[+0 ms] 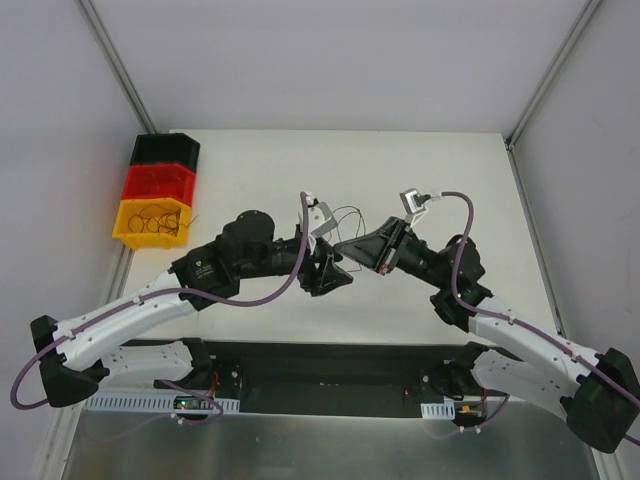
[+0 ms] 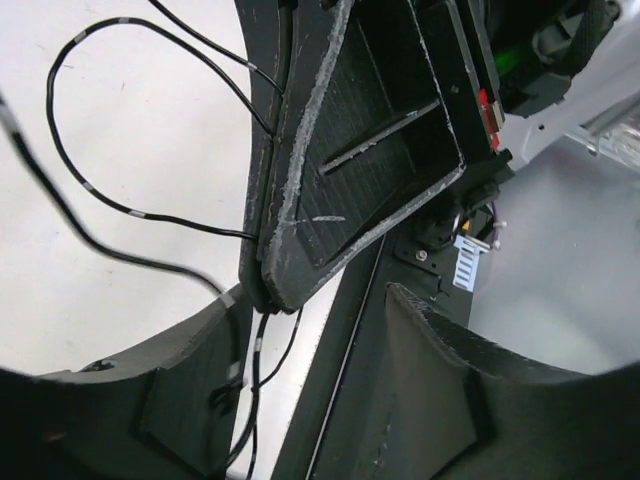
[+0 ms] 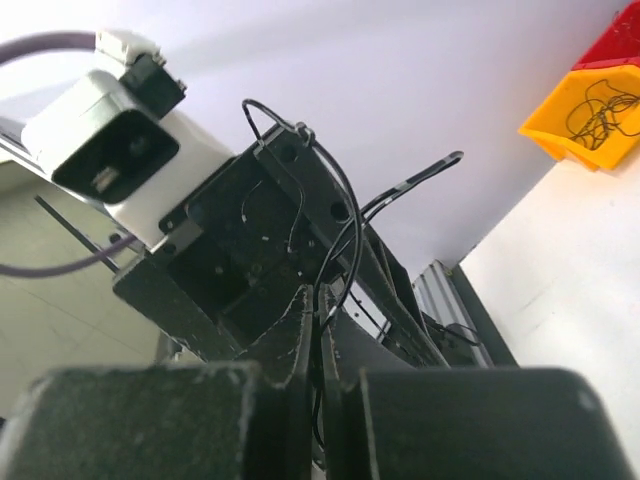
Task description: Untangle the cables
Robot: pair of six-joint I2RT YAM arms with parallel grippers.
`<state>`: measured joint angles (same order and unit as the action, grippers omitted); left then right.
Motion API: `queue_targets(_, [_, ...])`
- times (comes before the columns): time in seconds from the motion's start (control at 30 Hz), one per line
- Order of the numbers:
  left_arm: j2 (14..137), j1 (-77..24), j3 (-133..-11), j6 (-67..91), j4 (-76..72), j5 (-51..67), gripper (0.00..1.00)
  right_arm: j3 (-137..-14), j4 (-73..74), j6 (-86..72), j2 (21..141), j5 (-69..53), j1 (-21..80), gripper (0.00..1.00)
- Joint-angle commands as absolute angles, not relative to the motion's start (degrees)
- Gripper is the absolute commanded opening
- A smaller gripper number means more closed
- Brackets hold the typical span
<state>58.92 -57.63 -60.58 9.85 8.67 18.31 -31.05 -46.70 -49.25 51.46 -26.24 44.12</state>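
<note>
The cables (image 1: 346, 214) are thin black wires with pale marks, looping above the table at the middle where both grippers meet. My right gripper (image 1: 347, 247) is shut on a strand of them; in the right wrist view its closed tips (image 3: 320, 312) pinch the wire (image 3: 356, 235), which loops up over the left gripper's body. My left gripper (image 1: 335, 278) is open, its jaws wide apart (image 2: 315, 298) around the tip of the right gripper's fingers (image 2: 300, 200). Wire loops (image 2: 86, 186) hang to the left, and one strand runs along the left finger (image 2: 150, 400).
A stack of bins stands at the table's left edge: black (image 1: 166, 150), red (image 1: 160, 180) and yellow (image 1: 150, 222), the yellow one holding more thin wires (image 3: 598, 110). A black strip (image 1: 330, 365) runs along the table's near edge between the arm bases.
</note>
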Motion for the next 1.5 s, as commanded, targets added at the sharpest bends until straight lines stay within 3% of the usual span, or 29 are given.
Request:
queue_targets(0.0, [59.59, -58.89, -62.14, 8.61, 6.06, 10.99, 0.46, -31.38, -59.06, -57.30, 53.26, -25.22, 44.56, 0.00])
queue_targets(0.2, [59.51, -58.97, -62.05, 9.58, 6.94, 7.92, 0.03, -30.67, -56.53, -54.68, 50.98, -24.96, 45.09, 0.00])
queue_targets(0.37, [57.75, -58.89, -61.61, 9.58, 7.38, 8.25, 0.00, -30.59, -49.58, -50.10, 47.03, -23.91, 45.18, 0.00])
queue_targets(0.43, [57.13, -58.89, -61.87, 9.49, 8.43, 11.23, 0.19, -31.02, -46.51, -47.91, 45.80, -23.82, 45.18, 0.00])
queue_targets(0.5, [55.73, -58.89, -61.35, 9.32, 9.05, 14.75, 0.53, -32.68, -40.11, -42.84, 44.57, -24.78, 45.18, 0.00])
queue_targets(0.53, [54.59, -58.89, -61.00, 8.97, 8.97, 16.51, 0.59, -34.09, -35.12, -39.32, 44.30, -25.92, 45.18, 0.00])
queue_targets(0.67, [50.98, -58.80, -61.95, 7.12, 12.64, 25.56, 0.71, -38.40, -20.41, -25.52, 42.28, -30.22, 45.18, 0.00])
queue_targets(0.7, [50.80, -58.62, -63.27, 7.21, 14.57, 27.06, 0.78, -38.58, -18.13, -22.62, 41.58, -31.45, 45.18, 0.00])
queue_targets(0.87, [53.34, -51.87, -69.43, 16.32, 17.76, 31.27, 0.87, -38.50, -14.50, -13.90, 39.11, -38.13, 45.18, 0.00])
queue_targets(0.93, [57.46, -48.27, -71.36, 21.68, 17.06, 36.71, 0.99, -39.02, -14.41, -12.84, 39.46, -41.21, 45.18, 0.00])
queue_targets(1.17, [64.33, -46.32, -71.63, 31.63, 6.43, 47.89, 0.99, -40.51, -14.41, -11.69, 39.90, -44.56, 45.44, 0.00])
queue_targets(1.3, [65.92, -46.23, -71.28, 33.04, 4.84, 48.34, 0.99, -40.87, -14.59, -11.60, 39.73, -44.47, 46.14, 0.00])
queue_targets(1.37, [66.44, -46.32, -70.58, 33.92, 3.35, 49.04, 0.97, -41.04, -14.50, -11.43, 39.81, -44.30, 46.76, 0.00])
queue_targets(1.47, [67.23, -46.32, -69.44, 35.94, 0.18, 50.53, 0.84, -41.31, -14.59, -11.16, 39.99, -44.56, 47.28, 0.00])
